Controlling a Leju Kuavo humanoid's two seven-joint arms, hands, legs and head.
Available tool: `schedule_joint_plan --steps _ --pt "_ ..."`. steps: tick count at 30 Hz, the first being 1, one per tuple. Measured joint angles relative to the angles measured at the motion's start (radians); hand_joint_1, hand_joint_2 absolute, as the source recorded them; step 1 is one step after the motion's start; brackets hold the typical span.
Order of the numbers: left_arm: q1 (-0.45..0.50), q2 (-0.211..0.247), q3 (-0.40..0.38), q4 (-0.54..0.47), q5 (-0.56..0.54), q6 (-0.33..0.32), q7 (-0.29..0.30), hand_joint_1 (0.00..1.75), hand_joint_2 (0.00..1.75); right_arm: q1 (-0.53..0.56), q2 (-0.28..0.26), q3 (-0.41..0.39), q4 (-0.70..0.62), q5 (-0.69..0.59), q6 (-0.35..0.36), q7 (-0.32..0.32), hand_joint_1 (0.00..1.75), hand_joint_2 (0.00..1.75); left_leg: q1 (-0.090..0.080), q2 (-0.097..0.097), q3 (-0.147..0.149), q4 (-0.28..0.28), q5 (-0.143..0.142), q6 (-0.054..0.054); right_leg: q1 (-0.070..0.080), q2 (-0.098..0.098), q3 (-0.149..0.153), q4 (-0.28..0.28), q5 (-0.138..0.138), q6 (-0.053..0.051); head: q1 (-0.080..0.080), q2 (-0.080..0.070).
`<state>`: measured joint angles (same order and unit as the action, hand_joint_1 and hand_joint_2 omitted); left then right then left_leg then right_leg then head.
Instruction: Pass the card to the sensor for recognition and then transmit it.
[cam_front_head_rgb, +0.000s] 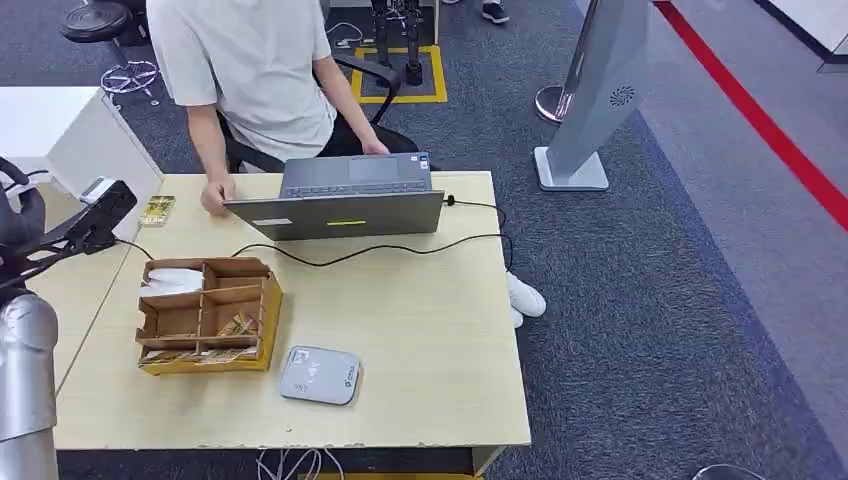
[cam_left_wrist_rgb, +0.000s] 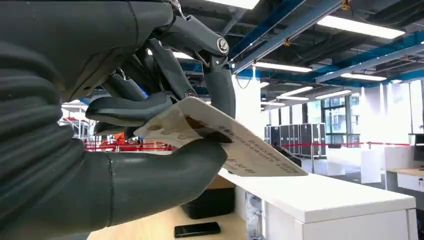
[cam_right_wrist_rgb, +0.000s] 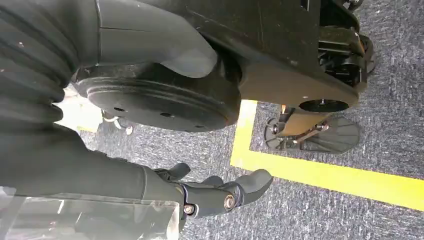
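Closest to the lens in the left wrist view, the left hand (cam_left_wrist_rgb: 150, 120) pinches the card (cam_left_wrist_rgb: 235, 145) between its thick grey thumb and the darker fingers (cam_left_wrist_rgb: 220, 85); the card juts toward the right of the frame, printed text visible on its face. In the head view this hand sits at the far left edge of the frame, raised beside the bench (cam_front_head_rgb: 430, 380), its silver arm rising from the lower left corner.

On the bench, the white card sensor (cam_front_head_rgb: 319, 375) lies near the lower edge, just right of a cardboard organiser (cam_front_head_rgb: 207, 315) with several compartments holding cards. A grey laptop (cam_front_head_rgb: 345, 200) stands at the upper part of the bench, a black cable (cam_front_head_rgb: 400, 250) trailing across in front of it. A person (cam_front_head_rgb: 250, 80) in a light shirt sits behind the laptop, one hand on the bench top.

In the right wrist view, the right hand (cam_right_wrist_rgb: 215, 192) hangs low in the frame above grey carpet and a yellow floor line (cam_right_wrist_rgb: 325, 175), fingers loosely spread and holding nothing.
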<state>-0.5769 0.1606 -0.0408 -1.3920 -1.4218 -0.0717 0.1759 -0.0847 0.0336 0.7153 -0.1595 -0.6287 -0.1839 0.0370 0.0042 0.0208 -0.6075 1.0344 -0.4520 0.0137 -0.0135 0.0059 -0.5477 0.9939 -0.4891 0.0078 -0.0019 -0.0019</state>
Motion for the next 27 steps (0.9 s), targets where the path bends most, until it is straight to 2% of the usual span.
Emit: schedule_joint_plan --steps 5,9,15,17,18,19,21,24,27 --pt "0.005 -0.005 0.0 -0.004 0.007 0.021 -0.003 1.75 1.75 0.0 0.0 0.001 0.0 0.0 0.0 0.0 0.0 1.75 0.0 0.0 0.0 0.0 0.0 0.0 0.0 0.0 0.0 0.0 0.0 0.0 0.0 0.0" --pt "0.039 -0.026 -0.009 -0.049 0.038 0.055 -0.046 1.75 1.75 0.0 0.0 0.001 0.0 -0.012 -0.001 -0.001 0.0 1.75 0.0 0.0 0.0 0.0 0.0 0.0 0.0 0.0 0.0 0.0 0.0 0.0 0.0 0.0" --pt "0.041 -0.027 -0.01 -0.052 0.04 0.056 -0.047 1.75 1.75 0.0 0.0 0.001 0.0 -0.012 -0.001 -0.001 0.0 1.75 0.0 0.0 0.0 0.0 0.0 0.0 0.0 0.0 0.0 0.0 0.0 0.0 0.0 0.0" --pt "0.196 -0.092 -0.131 -0.278 0.053 0.135 -0.13 1.75 1.75 0.002 0.0 0.001 0.0 -0.036 -0.019 -0.005 0.0 1.75 -0.002 0.0 0.0 0.0 -0.002 0.002 -0.002 0.0 0.0 -0.001 -0.001 0.001 0.0 0.0" --pt "0.302 -0.114 -0.294 -0.413 0.027 0.177 -0.149 1.75 1.75 0.004 0.0 0.0 0.0 -0.052 -0.021 -0.012 0.0 1.75 -0.002 0.0 -0.001 0.0 -0.003 0.003 -0.002 0.0 0.0 -0.002 -0.002 0.002 0.0 0.0" --pt "0.334 -0.119 -0.359 -0.451 0.023 0.183 -0.153 1.75 1.75 0.004 0.0 0.0 0.0 -0.052 -0.021 -0.013 0.0 1.75 -0.002 0.0 -0.001 0.0 -0.003 0.003 -0.002 0.0 0.0 -0.002 -0.002 0.002 0.0 0.0" --pt "0.363 -0.122 -0.421 -0.484 0.022 0.185 -0.158 1.75 1.75 0.004 0.0 0.0 0.0 -0.055 -0.023 -0.013 0.0 1.75 -0.002 0.0 -0.001 0.0 -0.003 0.003 -0.002 0.0 0.0 -0.002 -0.002 0.002 0.0 0.0" --pt "0.383 -0.122 -0.473 -0.513 0.028 0.189 -0.162 1.75 1.75 0.004 0.0 0.0 0.0 -0.055 -0.027 -0.013 0.0 1.75 -0.002 0.0 -0.001 0.0 -0.003 0.003 -0.002 -0.001 0.0 -0.002 -0.002 0.002 0.0 0.0" --pt "0.402 -0.122 -0.512 -0.532 0.048 0.191 -0.19 1.75 1.75 0.004 0.0 -0.001 0.0 -0.069 -0.032 -0.013 0.0 1.75 -0.002 0.0 0.0 0.0 -0.003 0.003 -0.002 -0.001 0.0 -0.001 -0.002 0.002 0.0 0.0"
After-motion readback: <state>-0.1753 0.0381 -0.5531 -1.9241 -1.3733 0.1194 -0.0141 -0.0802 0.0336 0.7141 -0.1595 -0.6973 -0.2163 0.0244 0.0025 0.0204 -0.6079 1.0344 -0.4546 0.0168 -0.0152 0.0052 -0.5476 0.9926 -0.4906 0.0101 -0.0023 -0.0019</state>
